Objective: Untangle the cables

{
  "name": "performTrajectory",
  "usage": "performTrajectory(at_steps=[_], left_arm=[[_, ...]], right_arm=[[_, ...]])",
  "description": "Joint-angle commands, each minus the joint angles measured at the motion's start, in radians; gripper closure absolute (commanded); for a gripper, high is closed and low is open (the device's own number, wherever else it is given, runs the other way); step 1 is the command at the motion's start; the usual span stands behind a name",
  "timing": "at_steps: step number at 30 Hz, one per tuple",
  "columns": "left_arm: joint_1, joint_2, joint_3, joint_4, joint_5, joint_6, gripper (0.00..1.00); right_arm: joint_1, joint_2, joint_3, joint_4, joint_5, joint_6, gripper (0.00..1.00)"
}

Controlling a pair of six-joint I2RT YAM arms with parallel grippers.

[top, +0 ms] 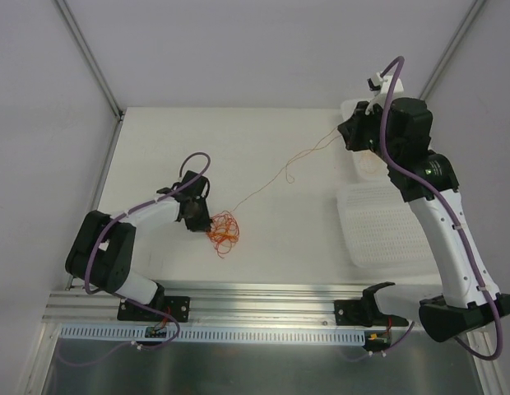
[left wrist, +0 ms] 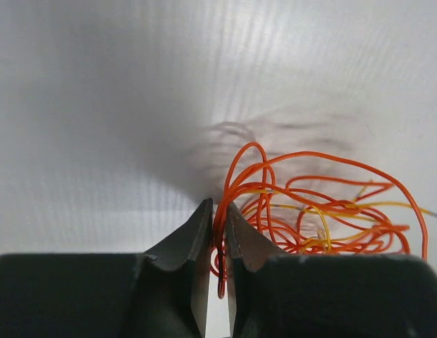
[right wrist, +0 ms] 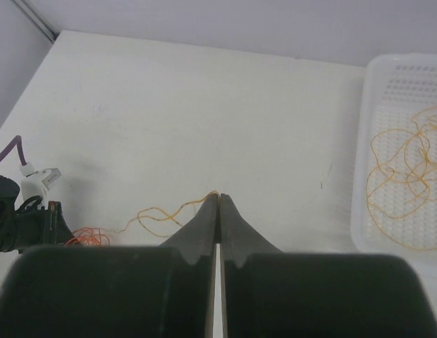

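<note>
Left gripper (left wrist: 218, 205): the jaws are almost closed, with only a thin slit between them. Several red-orange loops of the cables (left wrist: 310, 211) are pinched in that slit. The fingertips sit low over the table (left wrist: 99, 105); we cannot tell whether they touch it.

Right gripper (right wrist: 218, 196): the jaws are fully closed, tip to tip, and one pale yellow-orange strand (right wrist: 162, 215) is caught at the very tips. In the top view this gripper (top: 351, 132) is at the far right, by the far tray (top: 358, 170).

Edges and room: the tangle (top: 224, 230) lies near-left of centre. It is well apart from the left table edge and from the metal rail (top: 263, 309) along the near edge. Broad white table separates the two grippers, crossed only by the strand (top: 271, 177). The strand runs from the tangle far-right to the right gripper, with a small curl midway. A near tray (top: 378, 239) lies against the right edge.

Cables relative to the grippers: the tangle starts at the left gripper (top: 197, 220) and spreads to its right. More pale loops (right wrist: 398, 176) lie in the far tray (right wrist: 361, 176), right of the right gripper in its wrist view and not touching it.
</note>
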Motion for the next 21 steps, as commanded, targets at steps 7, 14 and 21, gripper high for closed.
performTrajectory(at_steps=[7,14,21], left_arm=[[0.129,-0.038,0.013,-0.065,-0.039,0.056,0.84],[0.165,-0.044,0.025,-0.080,-0.050,0.051,0.75],[0.177,-0.121,0.054,-0.103,-0.025,0.070,0.54]], right_arm=[[-0.078,0.033,0.233,-0.022,-0.060,-0.052,0.99],[-0.139,0.066,0.378,-0.013,-0.079,-0.063,0.99],[-0.194,0.118,0.439,0.050,-0.028,-0.098,0.99]])
